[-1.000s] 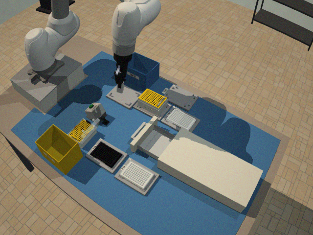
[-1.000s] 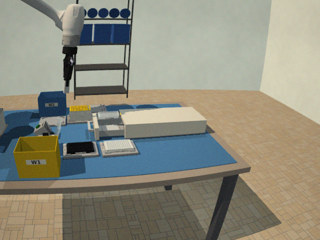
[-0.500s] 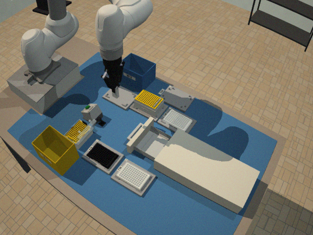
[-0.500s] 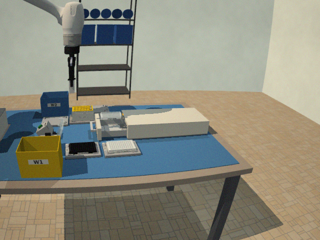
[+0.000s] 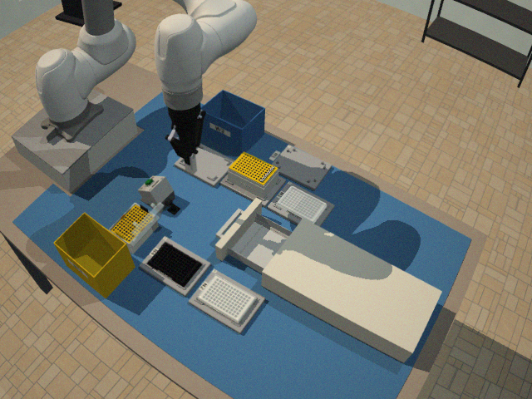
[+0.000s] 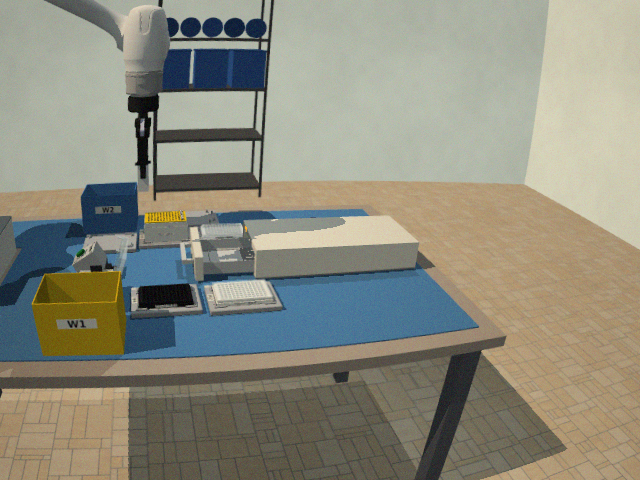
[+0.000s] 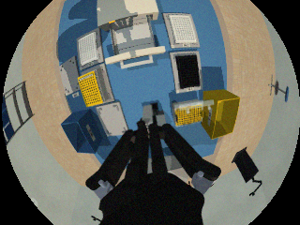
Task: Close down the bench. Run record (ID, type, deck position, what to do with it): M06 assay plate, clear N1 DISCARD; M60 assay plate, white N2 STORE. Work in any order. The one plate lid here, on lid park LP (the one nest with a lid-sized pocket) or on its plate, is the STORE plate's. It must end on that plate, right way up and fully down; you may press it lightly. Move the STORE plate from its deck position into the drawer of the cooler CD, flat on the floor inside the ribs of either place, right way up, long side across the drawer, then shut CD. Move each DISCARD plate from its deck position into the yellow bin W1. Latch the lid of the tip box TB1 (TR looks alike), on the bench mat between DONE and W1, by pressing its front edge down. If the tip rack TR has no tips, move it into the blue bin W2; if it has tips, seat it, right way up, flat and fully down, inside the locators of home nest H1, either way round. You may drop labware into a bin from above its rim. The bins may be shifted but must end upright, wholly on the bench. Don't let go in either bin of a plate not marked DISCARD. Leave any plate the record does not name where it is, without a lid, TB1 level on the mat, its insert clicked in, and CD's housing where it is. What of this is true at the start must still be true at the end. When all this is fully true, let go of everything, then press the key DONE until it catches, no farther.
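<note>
My gripper is shut with nothing between its fingers. It hangs straight down, high above an empty grey nest in front of the blue bin W2, and it also shows in the exterior view and the wrist view. A yellow-topped tip rack sits on the nest beside it. A pale, see-through plate lies on the nest behind the cooler's drawer. A white plate and a black plate lie on the front nests. The tip box TB1 stands between the yellow bin W1 and the DONE key, its clear lid raised.
The cooler CD lies across the right half of the mat with its drawer pulled open and nothing in it. Another bare grey nest sits at the back. The arm's grey base block stands at the left.
</note>
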You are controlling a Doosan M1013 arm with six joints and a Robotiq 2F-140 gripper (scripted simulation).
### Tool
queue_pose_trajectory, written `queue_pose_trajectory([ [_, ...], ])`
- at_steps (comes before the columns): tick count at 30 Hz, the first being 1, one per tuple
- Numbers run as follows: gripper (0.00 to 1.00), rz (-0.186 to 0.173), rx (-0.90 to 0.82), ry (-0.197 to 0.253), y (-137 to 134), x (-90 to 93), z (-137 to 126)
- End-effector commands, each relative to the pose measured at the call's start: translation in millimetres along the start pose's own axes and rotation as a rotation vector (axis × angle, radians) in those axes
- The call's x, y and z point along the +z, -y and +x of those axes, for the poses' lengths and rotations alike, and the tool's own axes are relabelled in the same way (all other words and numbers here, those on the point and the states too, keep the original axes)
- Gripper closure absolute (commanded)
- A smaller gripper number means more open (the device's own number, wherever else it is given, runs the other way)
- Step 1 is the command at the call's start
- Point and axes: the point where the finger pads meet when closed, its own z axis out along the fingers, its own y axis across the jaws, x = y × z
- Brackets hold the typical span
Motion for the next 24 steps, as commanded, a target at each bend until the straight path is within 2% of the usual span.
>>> queue_pose_trajectory([
  [1,1.0,0.0,0.0,0.0,-8,1.7,0],
  [24,1.0,0.0,0.0,0.0,-89,20.9,-4],
])
